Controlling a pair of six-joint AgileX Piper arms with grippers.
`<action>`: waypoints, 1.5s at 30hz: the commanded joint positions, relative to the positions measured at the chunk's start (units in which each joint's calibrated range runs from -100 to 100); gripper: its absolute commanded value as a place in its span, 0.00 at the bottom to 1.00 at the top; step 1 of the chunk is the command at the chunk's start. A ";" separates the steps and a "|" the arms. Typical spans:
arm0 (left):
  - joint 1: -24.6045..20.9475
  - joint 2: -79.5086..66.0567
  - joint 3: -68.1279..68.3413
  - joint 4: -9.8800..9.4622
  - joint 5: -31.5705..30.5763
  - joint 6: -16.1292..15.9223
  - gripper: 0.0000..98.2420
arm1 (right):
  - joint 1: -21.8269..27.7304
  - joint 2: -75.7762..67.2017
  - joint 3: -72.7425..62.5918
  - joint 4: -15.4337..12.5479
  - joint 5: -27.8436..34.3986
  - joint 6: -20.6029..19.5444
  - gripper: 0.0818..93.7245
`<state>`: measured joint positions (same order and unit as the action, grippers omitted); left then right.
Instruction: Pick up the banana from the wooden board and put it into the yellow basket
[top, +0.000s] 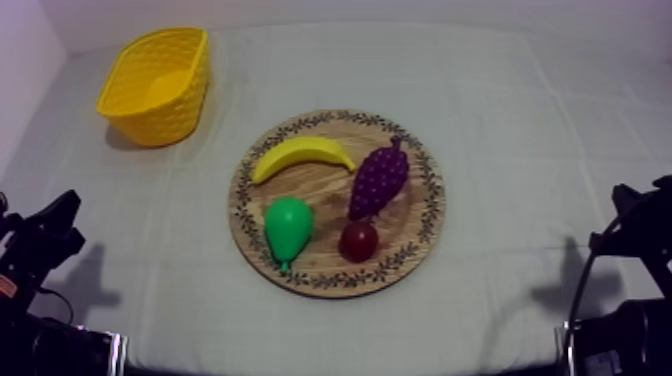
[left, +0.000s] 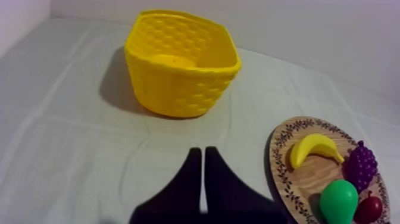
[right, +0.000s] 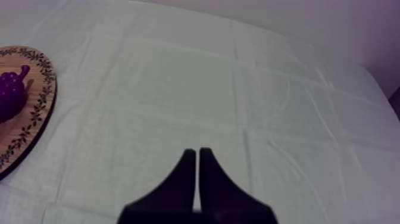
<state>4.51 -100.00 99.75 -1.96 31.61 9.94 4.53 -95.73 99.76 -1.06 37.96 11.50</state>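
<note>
I see the banana (top: 300, 156) lying on the round wooden board (top: 325, 192), on the side nearest the yellow basket (top: 150, 118). The basket stands apart from the board at the far left of the surface (top: 530, 120). A pear (top: 288, 226), a bunch of grapes (top: 379, 180) and a small red fruit (top: 358, 241) share the board. My left claw (left: 203, 152) is pressed together on nothing, high over the cloth at the left edge. My right claw (right: 197, 152) is likewise together and empty, well away from the board at the far right.
</note>
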 joint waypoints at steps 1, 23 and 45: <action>0.01 0.00 0.03 -0.02 0.00 0.00 0.00 | -0.01 -0.02 0.02 0.01 0.02 0.00 0.00; 0.01 0.00 0.03 -0.02 0.16 1.58 0.00 | -0.01 -0.02 0.02 0.01 0.02 0.00 0.00; 1.25 19.50 -14.90 1.77 -7.80 -1.07 0.00 | -0.01 -0.02 0.02 0.01 0.02 0.00 0.00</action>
<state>4.94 -87.56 91.55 0.00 23.74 11.41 4.53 -95.73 99.76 -1.06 37.96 11.49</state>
